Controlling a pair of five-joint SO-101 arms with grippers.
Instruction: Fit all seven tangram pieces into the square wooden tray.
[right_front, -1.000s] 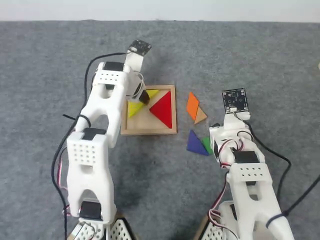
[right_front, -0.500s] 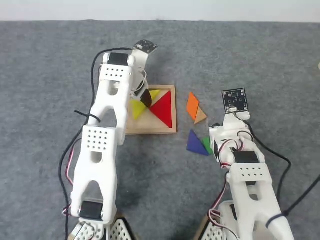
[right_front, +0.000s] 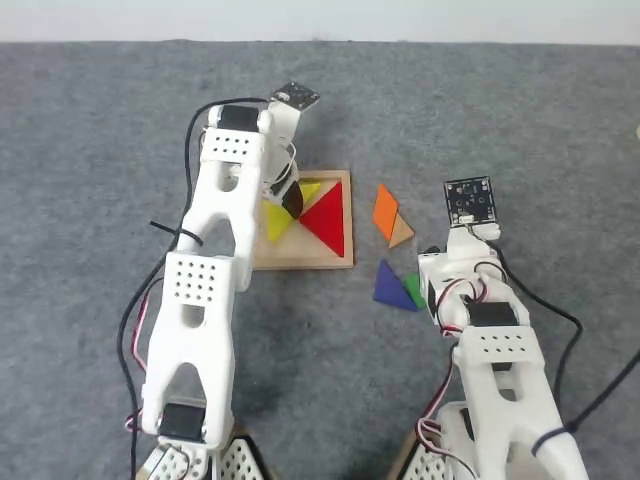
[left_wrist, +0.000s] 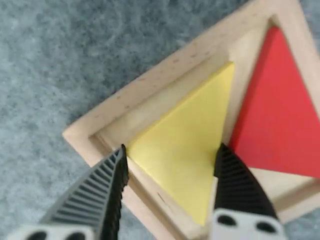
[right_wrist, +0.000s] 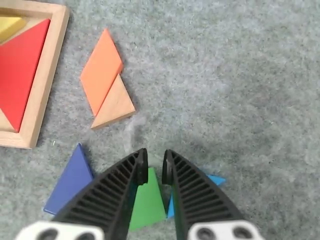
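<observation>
Left gripper (left_wrist: 172, 150) pinching yellow triangle (left_wrist: 195, 125); arm is over tray's (left_wrist: 100, 125) left side, piece now beside red triangle (left_wrist: 280, 115), almost seated.

Robotics lab bench, seen from above. My two arms, left arm (right_front: 205, 290) and right arm (right_front: 500, 370), are white perforated plastic shells trailing loose black cables (right_front: 187, 150), mounted side by side at the near edge. A bare camera board (right_front: 470, 202) rides on my right wrist. A grey felt-like mat (right_front: 90, 150) covers the table up to a pale wall (right_front: 320, 20) at the far edge. A square wooden tray (right_front: 300, 263) and coloured pieces (right_front: 385, 212) lie on the mat.
</observation>
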